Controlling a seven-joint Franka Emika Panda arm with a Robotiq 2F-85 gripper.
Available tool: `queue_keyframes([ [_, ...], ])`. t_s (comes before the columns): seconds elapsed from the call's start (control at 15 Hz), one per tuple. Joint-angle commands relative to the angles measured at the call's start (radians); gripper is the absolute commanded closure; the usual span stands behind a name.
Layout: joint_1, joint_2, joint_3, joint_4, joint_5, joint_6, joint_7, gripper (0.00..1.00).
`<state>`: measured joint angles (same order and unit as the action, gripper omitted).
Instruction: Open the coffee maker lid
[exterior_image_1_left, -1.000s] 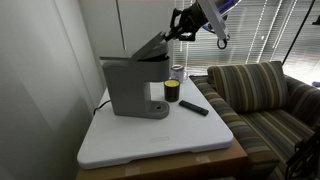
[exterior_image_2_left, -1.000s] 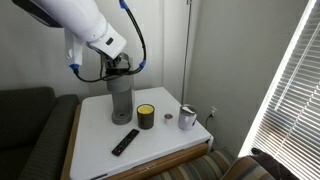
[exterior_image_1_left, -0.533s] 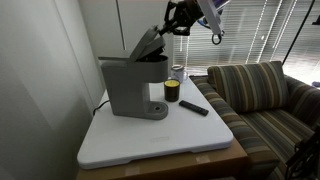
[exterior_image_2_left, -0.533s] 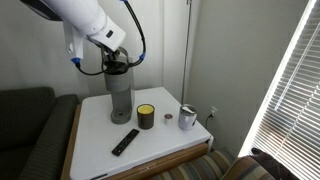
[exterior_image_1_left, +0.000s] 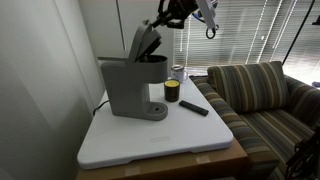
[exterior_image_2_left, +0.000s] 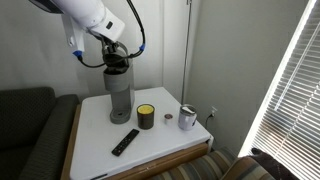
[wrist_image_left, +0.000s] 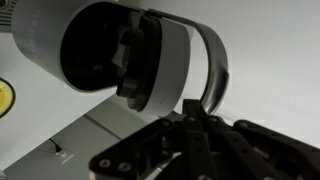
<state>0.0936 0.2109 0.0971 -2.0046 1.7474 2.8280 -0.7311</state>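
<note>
The grey coffee maker (exterior_image_1_left: 125, 85) stands at the back of the white table and also shows in an exterior view (exterior_image_2_left: 120, 92). Its lid (exterior_image_1_left: 143, 42) is tilted steeply up on its hinge. In the wrist view the machine's round open top with its dark cavity fills the upper left. My gripper (exterior_image_1_left: 166, 17) is at the lid's raised front edge, high above the machine. In the wrist view its fingers (wrist_image_left: 196, 122) are pressed together, tips against the lid's curved front rim. In an exterior view my gripper (exterior_image_2_left: 116, 52) sits right over the machine's top.
A yellow-and-black cup (exterior_image_1_left: 172, 92) (exterior_image_2_left: 146, 117) stands beside the machine. A black remote (exterior_image_1_left: 194, 107) (exterior_image_2_left: 125, 142) lies on the table (exterior_image_1_left: 160, 140). A metal cup (exterior_image_2_left: 187, 118) stands further off. A striped couch (exterior_image_1_left: 260, 95) flanks the table. A wall is close behind the machine.
The lid has swung from a shallow tilt to a steep one. My gripper has risen and moved back toward the hinge with the lid's front edge.
</note>
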Motion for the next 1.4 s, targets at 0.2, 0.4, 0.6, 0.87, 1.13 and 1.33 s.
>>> queue_keyframes([
  [0.2,0.006,-0.006,0.005,0.041,0.001,-0.015,-0.029,1.0],
  [0.4,0.011,0.003,0.006,0.054,-0.004,-0.015,-0.027,1.0],
  [0.6,0.015,0.012,0.007,0.059,-0.002,-0.014,-0.028,1.0],
  [0.87,0.016,0.019,0.006,0.063,0.009,-0.017,-0.033,1.0],
  [1.13,0.015,0.01,0.005,0.061,0.015,-0.011,-0.039,1.0],
  [1.33,0.017,-0.022,-0.001,0.031,-0.051,0.021,0.008,1.0],
])
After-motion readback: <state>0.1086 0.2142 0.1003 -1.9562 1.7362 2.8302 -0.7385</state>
